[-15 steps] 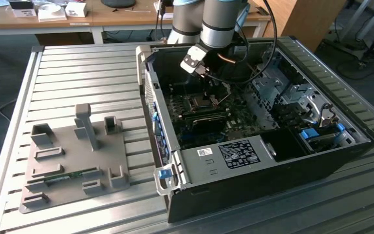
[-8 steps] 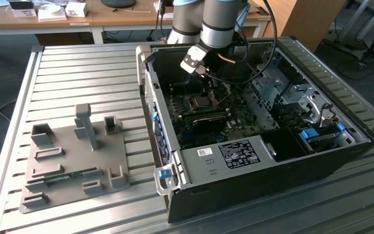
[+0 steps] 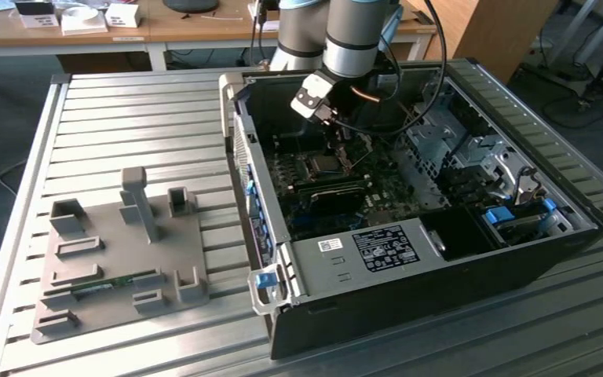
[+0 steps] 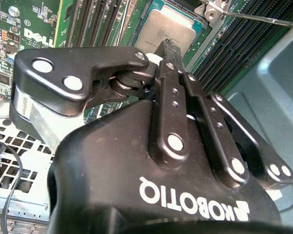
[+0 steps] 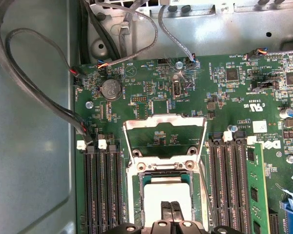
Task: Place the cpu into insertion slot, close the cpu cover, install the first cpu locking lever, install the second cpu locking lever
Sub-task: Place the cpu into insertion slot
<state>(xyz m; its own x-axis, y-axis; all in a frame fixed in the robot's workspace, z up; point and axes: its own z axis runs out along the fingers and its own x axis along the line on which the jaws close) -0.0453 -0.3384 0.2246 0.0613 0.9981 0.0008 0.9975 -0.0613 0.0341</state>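
In the exterior view my gripper [image 3: 335,148] reaches down into the open grey computer case [image 3: 407,259], just over the insertion slot [image 3: 326,163]. The first wrist view shows the pale silvery cpu [image 5: 166,187] lying flat in the insertion slot [image 5: 136,195]. My gripper [image 5: 171,213] hangs over the chip's near edge, fingers shut together with nothing between them. The cpu cover [image 5: 165,119] stands raised on its hinge, open. In the second wrist view the shut gripper [image 4: 167,48] sits right above the cpu [image 4: 163,27], and a thin metal locking lever [image 4: 263,19] stands off beside the socket.
Black memory slots [image 5: 102,190] flank the socket on both sides, with a green memory stick [image 5: 256,195] in one. Cables [image 5: 34,92] run along the case wall. Drive bays [image 3: 469,149] fill the case's right side. A grey fixture plate [image 3: 123,259] lies on the slatted table.
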